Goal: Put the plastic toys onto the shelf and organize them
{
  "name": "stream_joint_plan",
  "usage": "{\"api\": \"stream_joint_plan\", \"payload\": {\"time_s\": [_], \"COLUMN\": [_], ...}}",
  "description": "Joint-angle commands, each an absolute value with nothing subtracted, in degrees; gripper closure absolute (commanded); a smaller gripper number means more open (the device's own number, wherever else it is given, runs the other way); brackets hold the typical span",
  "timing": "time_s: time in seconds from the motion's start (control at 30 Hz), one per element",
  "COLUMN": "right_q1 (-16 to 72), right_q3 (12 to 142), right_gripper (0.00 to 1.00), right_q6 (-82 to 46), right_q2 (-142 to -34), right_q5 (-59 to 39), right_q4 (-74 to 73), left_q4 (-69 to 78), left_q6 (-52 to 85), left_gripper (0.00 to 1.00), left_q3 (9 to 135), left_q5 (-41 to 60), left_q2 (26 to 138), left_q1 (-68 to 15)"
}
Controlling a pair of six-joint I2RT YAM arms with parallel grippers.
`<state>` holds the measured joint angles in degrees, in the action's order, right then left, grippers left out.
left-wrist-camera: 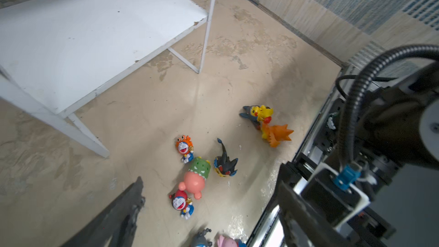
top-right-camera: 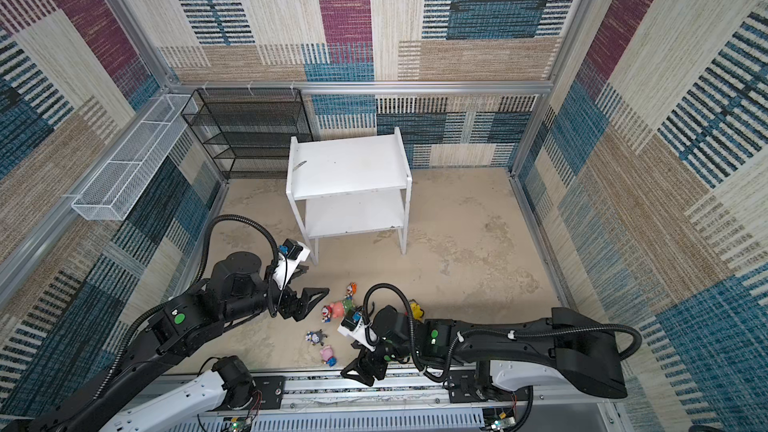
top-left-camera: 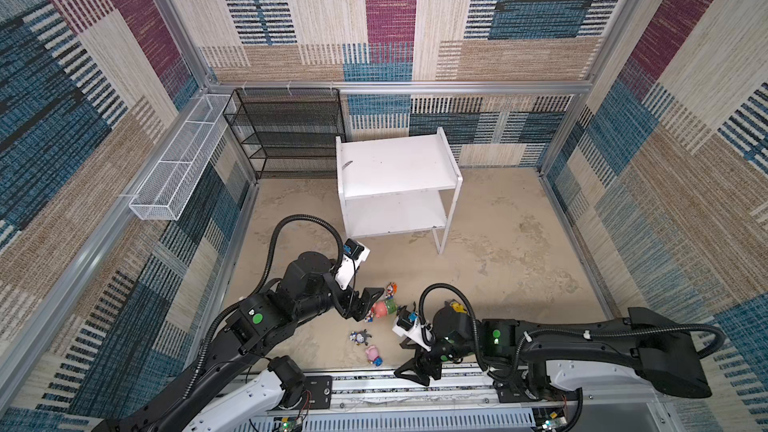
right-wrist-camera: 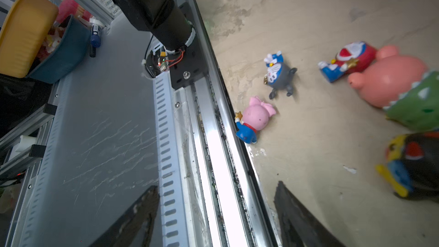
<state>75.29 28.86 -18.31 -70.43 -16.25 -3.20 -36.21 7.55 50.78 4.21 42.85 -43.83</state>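
Note:
Both boards of the white shelf (top-left-camera: 395,168) (top-right-camera: 347,168) (left-wrist-camera: 95,32) are bare. Several plastic toys lie on the floor in front of it. The pink-and-green toy (top-left-camera: 384,308) (left-wrist-camera: 196,178) (right-wrist-camera: 399,89) lies between an orange-hooded tiny toy (left-wrist-camera: 184,148) and a red tiny toy (left-wrist-camera: 181,203). A black-hooded toy (left-wrist-camera: 224,165) lies beside them. A blue-hooded yellow toy (left-wrist-camera: 257,112) and an orange-hooded toy (left-wrist-camera: 276,135) lie farther right. A grey tiny toy (right-wrist-camera: 280,77) and a pink tiny toy (right-wrist-camera: 255,117) lie near the rail. My left gripper (top-left-camera: 371,304) (left-wrist-camera: 211,196) hangs open just left of the pink-and-green toy. My right gripper (top-left-camera: 411,378) (right-wrist-camera: 216,193) is open over the front rail, holding nothing.
A black mesh rack (top-left-camera: 286,135) stands at the back left beside the shelf. A white wire basket (top-left-camera: 178,164) hangs on the left wall. The metal front rail (top-left-camera: 374,384) borders the floor. Outside it sits a yellow and teal bin (right-wrist-camera: 35,39).

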Motion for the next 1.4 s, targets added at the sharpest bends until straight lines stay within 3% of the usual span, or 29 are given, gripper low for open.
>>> {"api": "stream_joint_plan", "payload": {"time_s": [0.0, 0.3, 0.57, 0.97, 1.07, 1.2, 1.37], "right_q1": [76.4, 77.1, 77.1, 77.1, 77.2, 77.7, 78.6], "right_q3": [32.2, 46.9, 57.0, 60.7, 60.5, 59.4, 56.3], "right_gripper": [0.26, 0.3, 0.39, 0.59, 0.56, 0.43, 0.38], "right_q6": [-21.2, -29.0, -32.4, -32.5, -32.0, -32.0, -31.3], "right_q2": [-75.5, -92.3, -101.8, -104.5, -104.1, -102.9, -100.3], "right_q5": [-12.2, -5.2, -3.9, -4.4, -5.1, -4.9, -4.9], "right_q4": [-5.7, 6.9, 17.3, 22.6, 22.7, 22.8, 21.3], "left_q4": [-39.6, -52.5, -51.1, -50.1, -49.6, -49.3, -48.7], "left_q6": [10.1, 18.0, 17.7, 16.4, 16.3, 16.3, 16.0], "left_gripper": [0.09, 0.01, 0.01, 0.01, 0.01, 0.01, 0.01], "left_q3": [51.3, 52.7, 51.3, 51.0, 50.9, 50.8, 50.7], "left_q5": [-4.6, -33.7, -36.2, -33.3, -32.6, -31.7, -31.0], "left_q2": [41.9, 35.7, 26.6, 26.7, 26.8, 27.0, 27.1], "left_q1": [-43.7, -43.6, -43.6, -43.6, -43.6, -43.6, -43.6]}}
